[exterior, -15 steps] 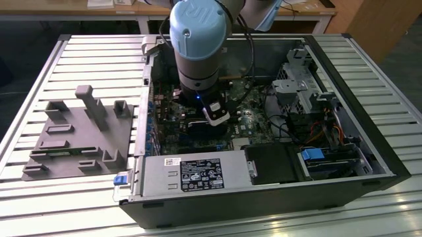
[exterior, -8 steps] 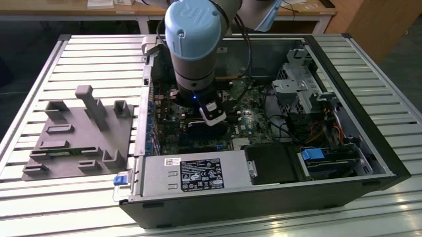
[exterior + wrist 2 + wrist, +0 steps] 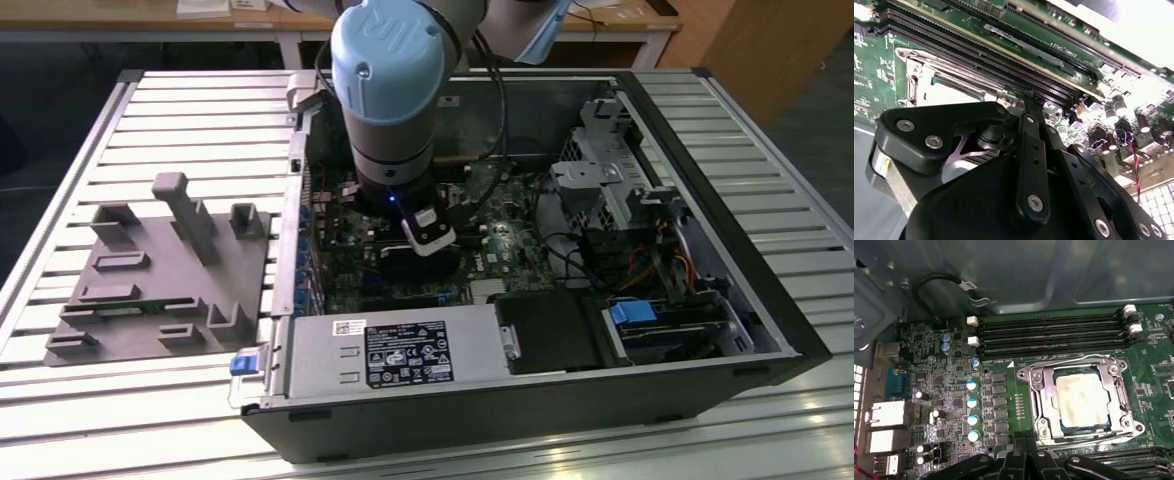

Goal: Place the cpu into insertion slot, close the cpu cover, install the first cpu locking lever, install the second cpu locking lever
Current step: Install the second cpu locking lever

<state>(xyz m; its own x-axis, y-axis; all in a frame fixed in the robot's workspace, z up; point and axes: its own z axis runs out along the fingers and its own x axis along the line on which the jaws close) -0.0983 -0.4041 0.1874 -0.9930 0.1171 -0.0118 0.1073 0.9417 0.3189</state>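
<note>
The arm (image 3: 387, 100) reaches down into the open computer case (image 3: 534, 400), which lies on a slatted counter (image 3: 174, 110). In the exterior view the gripper (image 3: 424, 240) sits low over the motherboard (image 3: 514, 245), and the arm body hides the socket area beneath it. A grey fixture block (image 3: 160, 270) rests on the counter at the exterior view's left, right beside the case.

The first wrist view shows what the exterior view hides: the cpu (image 3: 1080, 397) lies flat in the insertion slot (image 3: 1051, 427), and the cpu cover (image 3: 1040, 390) is down around it, framing the silvery top. The memory slots (image 3: 1054, 335) run just beside the socket. Whether the locking levers are latched cannot be made out.

In the second wrist view the black linkage of the gripper (image 3: 1019, 150) covers most of the socket; one corner of the cpu cover (image 3: 921, 80) and a pale patch of the cpu (image 3: 951, 92) remain visible. The fingers are closed.
</note>
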